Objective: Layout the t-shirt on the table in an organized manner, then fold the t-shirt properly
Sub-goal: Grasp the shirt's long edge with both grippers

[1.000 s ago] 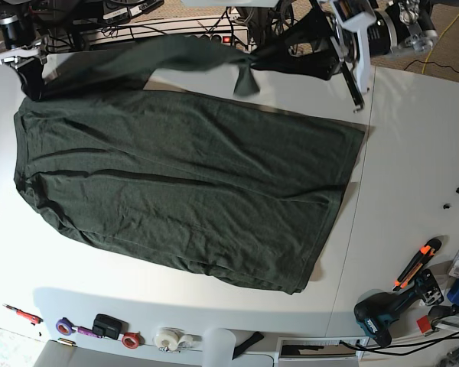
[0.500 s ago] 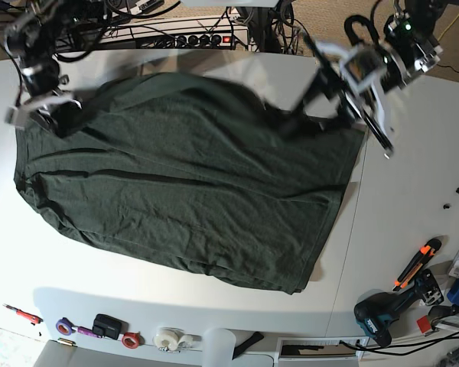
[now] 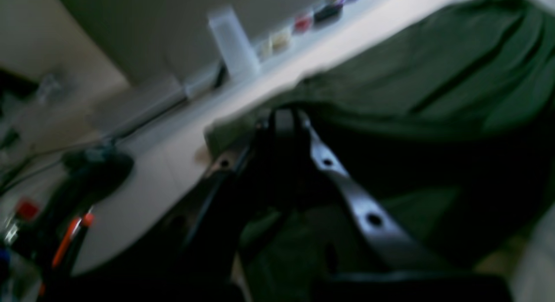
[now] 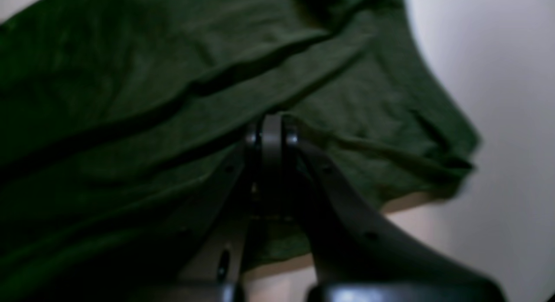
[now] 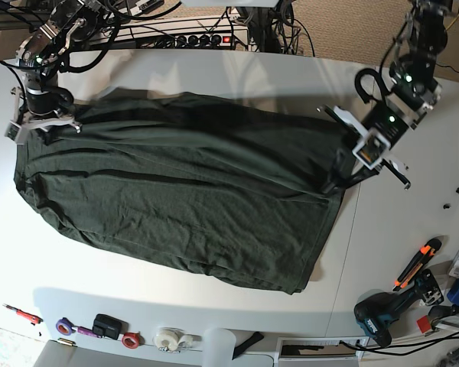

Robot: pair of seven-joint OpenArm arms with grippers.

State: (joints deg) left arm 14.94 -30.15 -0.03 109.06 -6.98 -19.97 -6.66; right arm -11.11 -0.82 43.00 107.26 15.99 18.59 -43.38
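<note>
Cloth fills the middle of the base view: the shirt (image 5: 176, 191) lies spread on the surface (image 5: 413, 229), its long axis running from upper left to lower right. The right hand (image 5: 47, 126), at upper left, is clenched on the shirt's far-left edge; the left hand (image 5: 344, 172), at centre right, is clenched on the opposite edge. Both grip the far side, so the near hem lies toward the frame's bottom, probably where a fold would travel. Both wrist views are blurred and dark; sleeves and collar cannot be made out.
</note>
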